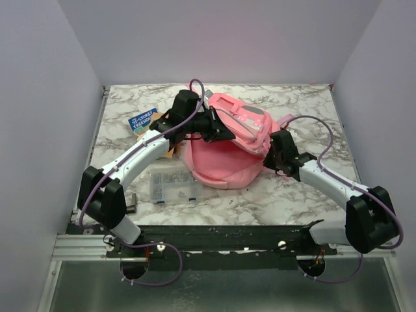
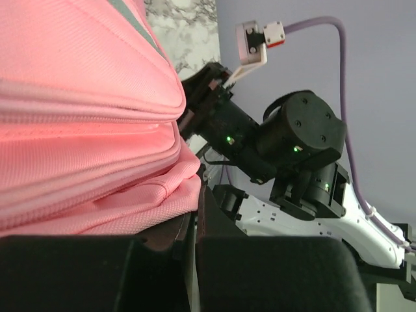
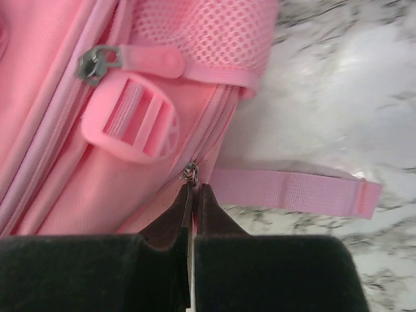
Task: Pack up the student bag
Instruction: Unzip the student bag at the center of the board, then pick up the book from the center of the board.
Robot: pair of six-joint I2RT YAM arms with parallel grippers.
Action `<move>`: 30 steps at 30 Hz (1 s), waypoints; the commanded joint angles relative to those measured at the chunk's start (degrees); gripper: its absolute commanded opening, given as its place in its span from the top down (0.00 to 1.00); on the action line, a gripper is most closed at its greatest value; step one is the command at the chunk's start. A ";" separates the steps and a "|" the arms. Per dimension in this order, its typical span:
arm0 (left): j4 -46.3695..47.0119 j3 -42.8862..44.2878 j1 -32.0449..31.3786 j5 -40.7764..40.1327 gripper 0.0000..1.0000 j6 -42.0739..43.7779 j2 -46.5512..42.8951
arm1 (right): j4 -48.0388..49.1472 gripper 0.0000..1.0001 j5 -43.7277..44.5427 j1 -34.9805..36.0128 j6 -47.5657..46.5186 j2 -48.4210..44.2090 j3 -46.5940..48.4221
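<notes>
The student bag [image 1: 224,162], a large pink backpack, lies in the middle of the marble table. My left gripper [image 1: 223,133] is at the bag's upper left side. In the left wrist view this gripper [image 2: 198,190] is shut, with a fold of the pink fabric [image 2: 84,130] pinched at its tips. My right gripper [image 1: 273,155] is at the bag's right edge. In the right wrist view it [image 3: 195,188] is shut on a pink tab hanging from a metal zipper slider [image 3: 190,173]. A pink buckle [image 3: 133,127] and a strap [image 3: 292,192] lie beside it.
A clear plastic compartment box [image 1: 172,185] stands left of the bag near the front. A blue book [image 1: 143,121] lies at the back left, partly under my left arm. My right arm [image 2: 292,143] shows close by in the left wrist view. Grey walls enclose the table.
</notes>
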 commanded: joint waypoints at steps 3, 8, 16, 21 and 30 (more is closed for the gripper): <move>6.33 8.81 -2.45 8.33 1.00 -0.67 6.03 | -10.90 0.99 17.36 -3.50 -1.07 -0.32 2.67; 8.25 11.23 -5.87 5.21 1.00 -4.74 11.59 | -11.50 0.56 17.55 -7.83 -4.53 -3.14 3.51; 11.65 9.24 -10.29 -1.93 1.00 -10.90 17.48 | -16.57 0.28 9.98 -8.63 -11.84 -11.83 10.81; 11.36 8.30 -11.56 -3.93 0.64 -6.83 17.55 | -11.86 0.19 -7.83 -8.62 -15.79 -12.91 11.71; -0.43 -2.54 -5.47 -6.24 0.28 11.76 -3.46 | -0.76 0.18 -24.97 -8.17 -11.04 -4.17 14.54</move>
